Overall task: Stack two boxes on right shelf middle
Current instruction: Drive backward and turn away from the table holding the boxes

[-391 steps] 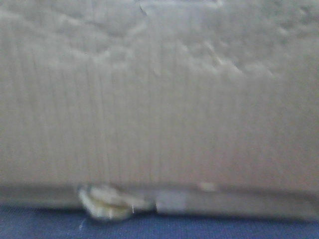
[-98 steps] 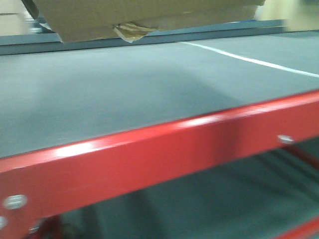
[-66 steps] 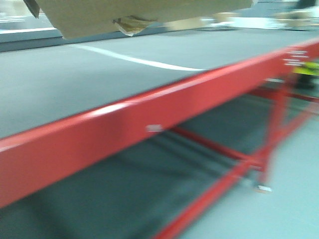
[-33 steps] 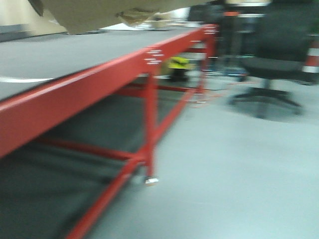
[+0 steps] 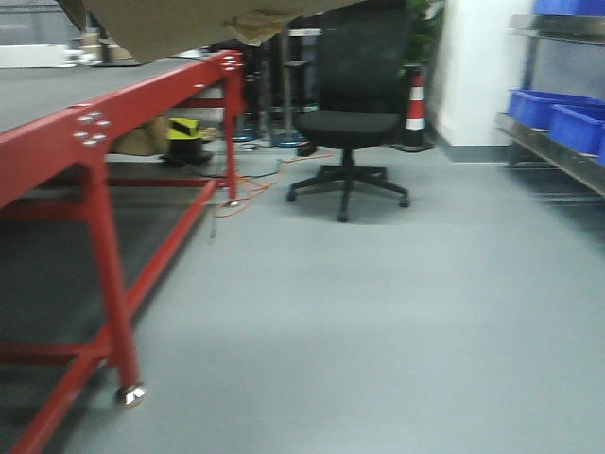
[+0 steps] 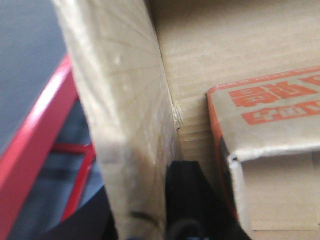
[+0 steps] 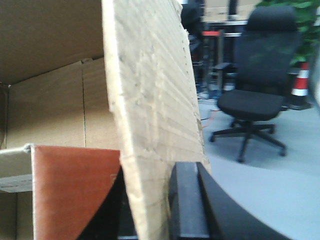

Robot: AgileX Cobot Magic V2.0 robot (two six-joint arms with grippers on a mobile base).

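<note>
- The front view has swung away from the red table (image 5: 104, 123). A second ago it ran across the left half of the frame. It now runs off toward 9 o'clock, and open floor (image 5: 378, 312) lies ahead.
- An office chair (image 5: 354, 113) stands at 12 o'clock, with a striped cone (image 5: 415, 99) just beside it at 1 o'clock.
- The shelf (image 5: 567, 168) has come into view at the 3 o'clock edge and carries blue bins (image 5: 567, 118). Judgement: the base is turning toward the target rack, and the approach is not yet done.
- The box (image 5: 161, 24) hangs lifted at 11 o'clock in the front view, as in the earlier frames. Only its underside and a torn flap show, clear of the table.
- The left gripper (image 6: 145, 215) pinches one side wall of the box. One black finger sits inside the wall, and the wall fills the gap.
- The right gripper (image 7: 150, 210) clamps the opposite wall in the same way, with one finger on each face.
- A smaller carton (image 6: 270, 130) with orange print lies inside the box against its back wall.
- Judgement: the load is carried by two thin walls only, so any sway during the turn could bend them.
</note>
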